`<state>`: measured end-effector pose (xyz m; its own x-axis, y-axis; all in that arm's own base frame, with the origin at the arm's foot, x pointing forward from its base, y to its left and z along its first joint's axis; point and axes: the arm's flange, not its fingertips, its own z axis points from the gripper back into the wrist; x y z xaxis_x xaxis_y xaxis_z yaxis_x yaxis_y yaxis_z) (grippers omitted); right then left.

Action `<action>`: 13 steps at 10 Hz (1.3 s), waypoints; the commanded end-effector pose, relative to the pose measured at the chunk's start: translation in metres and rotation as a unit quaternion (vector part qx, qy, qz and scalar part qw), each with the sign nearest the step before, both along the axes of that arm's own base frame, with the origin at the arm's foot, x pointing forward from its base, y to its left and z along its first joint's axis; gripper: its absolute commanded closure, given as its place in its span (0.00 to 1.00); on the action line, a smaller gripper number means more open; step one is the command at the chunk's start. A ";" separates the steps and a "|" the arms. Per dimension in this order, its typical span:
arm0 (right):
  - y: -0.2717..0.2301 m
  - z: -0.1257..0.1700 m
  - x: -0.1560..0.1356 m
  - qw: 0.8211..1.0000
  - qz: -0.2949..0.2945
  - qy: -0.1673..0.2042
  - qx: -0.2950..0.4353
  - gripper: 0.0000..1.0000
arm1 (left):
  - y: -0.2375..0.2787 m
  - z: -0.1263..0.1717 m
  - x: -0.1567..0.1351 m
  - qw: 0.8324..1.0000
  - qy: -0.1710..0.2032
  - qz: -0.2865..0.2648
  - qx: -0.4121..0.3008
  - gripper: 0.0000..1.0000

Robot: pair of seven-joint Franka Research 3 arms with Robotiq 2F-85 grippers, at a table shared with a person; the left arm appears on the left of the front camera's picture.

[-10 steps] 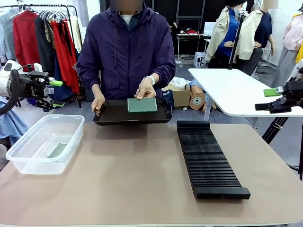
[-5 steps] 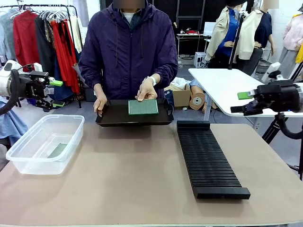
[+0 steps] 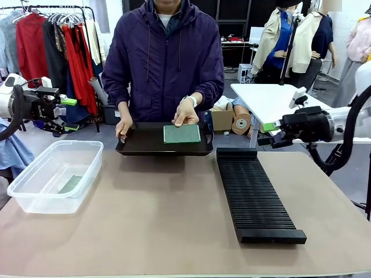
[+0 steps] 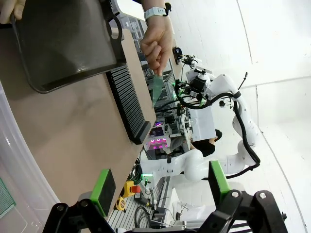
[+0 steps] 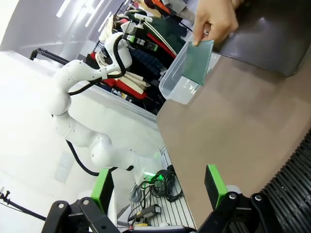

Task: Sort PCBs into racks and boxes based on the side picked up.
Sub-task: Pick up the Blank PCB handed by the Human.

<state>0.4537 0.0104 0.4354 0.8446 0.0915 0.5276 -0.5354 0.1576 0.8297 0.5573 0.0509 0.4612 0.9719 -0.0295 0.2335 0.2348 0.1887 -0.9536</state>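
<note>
Front view: clear tub point(image 3: 35, 202) holds one PCB point(image 3: 71, 184); left tool point(image 3: 71, 114) and right tool point(image 3: 265, 134) gape.

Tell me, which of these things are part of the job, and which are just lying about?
Part of the job: the PCB held in the person's hand, a second PCB lying in the clear tub, the slotted black rack, the black tray.
Just lying about: clothes rail, cardboard box, white table.

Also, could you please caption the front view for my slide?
A person holds a PCB at the tray; open left gripper hovers by the clear tub, open right gripper by the rack.
</note>
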 end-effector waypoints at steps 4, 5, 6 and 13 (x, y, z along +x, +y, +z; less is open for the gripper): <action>0.027 -0.030 0.040 0.999 0.015 -0.021 0.020 0.00 | 0.001 0.003 -0.002 1.000 -0.002 0.001 0.000 0.00; 0.033 -0.036 0.047 0.999 0.017 -0.022 0.018 0.00 | 0.001 0.003 -0.002 1.000 -0.002 0.001 0.000 0.00; 0.039 -0.040 0.055 0.999 0.020 -0.018 0.020 0.00 | 0.001 0.003 -0.002 1.000 -0.002 0.001 0.000 0.00; 0.091 -0.052 0.092 0.999 0.020 0.018 0.047 0.00 | 0.001 0.003 -0.002 1.000 -0.002 0.001 0.000 0.00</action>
